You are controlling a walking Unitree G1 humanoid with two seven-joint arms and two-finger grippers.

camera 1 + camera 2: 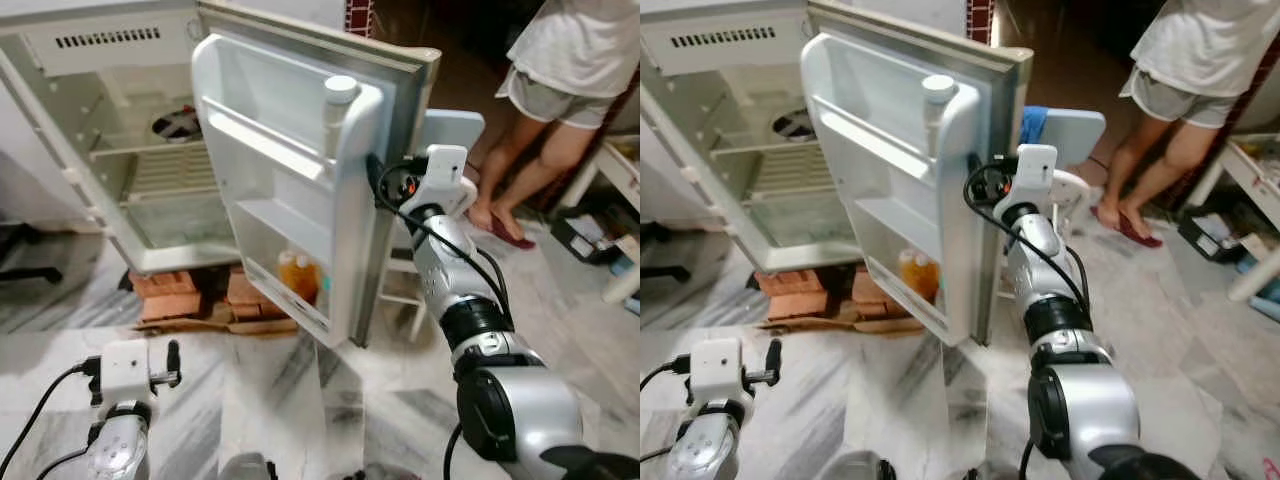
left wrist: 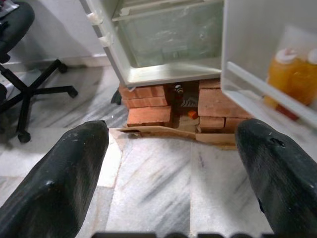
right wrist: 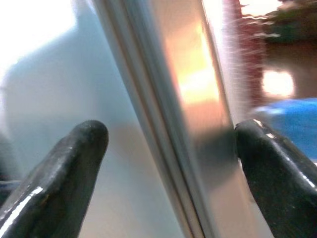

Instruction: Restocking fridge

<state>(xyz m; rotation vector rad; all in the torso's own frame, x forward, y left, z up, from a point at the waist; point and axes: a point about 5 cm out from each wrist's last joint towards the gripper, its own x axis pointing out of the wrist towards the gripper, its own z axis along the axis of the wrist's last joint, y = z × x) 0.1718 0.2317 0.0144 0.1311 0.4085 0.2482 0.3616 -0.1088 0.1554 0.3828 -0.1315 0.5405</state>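
Left eye view: a small white fridge [image 1: 110, 150] stands on red bricks [image 1: 165, 295] on the grey-veined marble floor [image 1: 270, 390], its cabinet open and its wire shelf bare. The white fridge door [image 1: 300, 190] with a silver metal outer skin swings wide toward the robot. A white-capped bottle [image 1: 338, 105] stands in the top door rack, and two orange bottles [image 1: 299, 277] sit in the bottom rack. The right hand [image 1: 378, 182] reaches up to the door's free edge, its black fingers at that edge. The left hand [image 1: 165, 365] hangs low over the floor, well apart from the fridge. A person in a white shirt and grey shorts [image 1: 560, 70] stands in red flip-flops behind the door, near a white plastic chair [image 1: 440, 135].

Right eye view: the same scene; the right arm [image 1: 1045, 290] rises from the lower frame to the door edge.

Left wrist view: the left hand's two black fingers [image 2: 54, 183] are spread wide with nothing between them, pointing at the bricks, a strip of brown cardboard [image 2: 168, 132] and the door's bottom rack. A black office chair base [image 2: 29, 91] stands on the floor beside the fridge.

Right wrist view: the right hand's fingers [image 3: 64, 168] stand wide, straddling the door's silver edge [image 3: 198, 109]; whether they touch it I cannot tell.
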